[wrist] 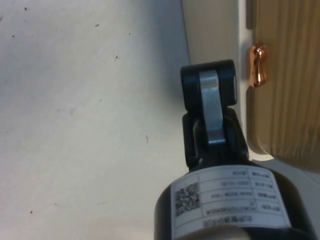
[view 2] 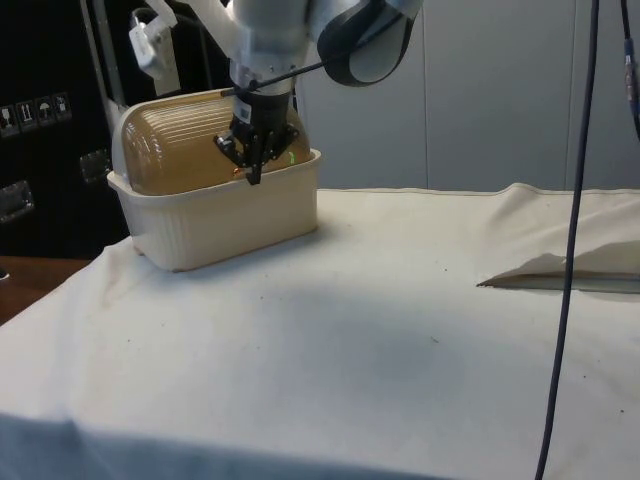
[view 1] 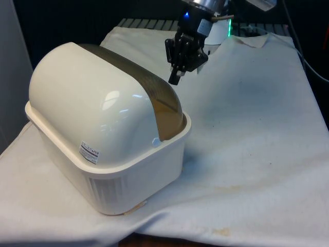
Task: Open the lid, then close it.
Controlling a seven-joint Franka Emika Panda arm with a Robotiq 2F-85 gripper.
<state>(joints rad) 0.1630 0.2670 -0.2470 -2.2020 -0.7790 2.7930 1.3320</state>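
A cream bread box [view 1: 103, 134] stands on the front view's left side of the table, its back turned to that camera. Its brown see-through roll lid [view 2: 180, 150] is down to the rim. In the wrist view a small copper knob [wrist: 258, 65] sits on the lid's lower edge, next to the box's cream rim [wrist: 212, 30]. My gripper [view 1: 175, 78] hangs fingers down just in front of the lid [view 1: 162, 100], a little off the knob. The fingers [wrist: 209, 95] are pressed together with nothing between them. The side view has the gripper [view 2: 252, 175] in front of the lid, above the rim.
White cloth [view 1: 247, 134] covers the table, with open room on the front view's right. The cloth is rumpled at the far end [view 1: 252, 41], and a fold with a gap [view 2: 560, 280] lies at the side view's right. A cable [view 2: 575, 200] hangs there.
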